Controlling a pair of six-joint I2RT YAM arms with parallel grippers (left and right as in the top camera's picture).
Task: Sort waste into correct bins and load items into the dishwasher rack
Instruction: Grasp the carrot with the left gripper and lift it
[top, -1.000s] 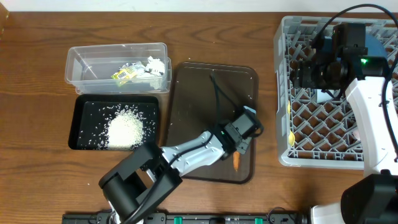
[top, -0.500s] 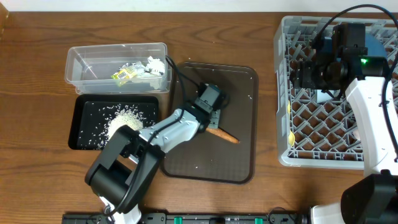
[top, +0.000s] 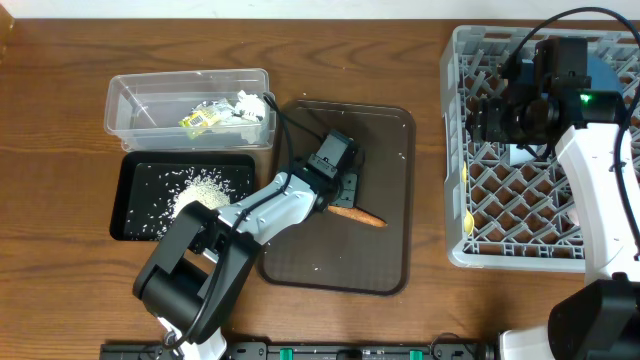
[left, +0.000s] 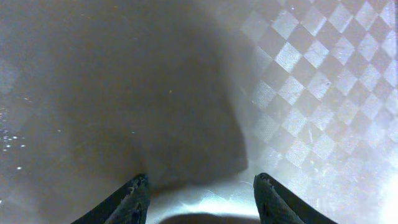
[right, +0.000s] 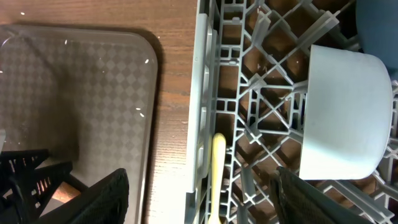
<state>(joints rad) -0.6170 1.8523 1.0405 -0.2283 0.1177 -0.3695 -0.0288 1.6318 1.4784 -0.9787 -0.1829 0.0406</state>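
**Q:** Where is the carrot, and does the left end effector hold it?

**A:** The carrot (top: 357, 215) lies flat on the brown serving tray (top: 385, 260). It is just beside the left end effector (top: 338, 175) and not in its grasp. In the left wrist view the two fingers (left: 134, 199) stand spread over the chequered tray surface with nothing between them. The carrot falls outside that view, and the lower edge cuts off the fingers' bases.

**Q:** What do the bins contain?

**A:** The clear tub (top: 125, 100) holds crumpled tissue (top: 248, 103) and a yellow-green wrapper (top: 196, 120). The black tray (top: 135, 225) sits just beside the tub and holds a heap of rice (top: 200, 187) with scattered grains. The left arm covers one corner of this tray.

**Q:** What can be seen on the right side?

**A:** The right end effector (top: 495, 118) hangs over the grey rack (top: 455, 150), which stands on the desk (top: 60, 290). In the right wrist view its fingers (right: 99, 199) are wide apart and empty. The arm hides much of the blue dish (top: 603, 72). The yellow spoon (right: 219, 171) lies among the pegs by the rack's rim, its lower end cut off. A pale vessel (right: 345, 118) lies on its side; whether it is a cup or a bowl cannot be told. A dark shape in that view's lower corner is too cropped to name.
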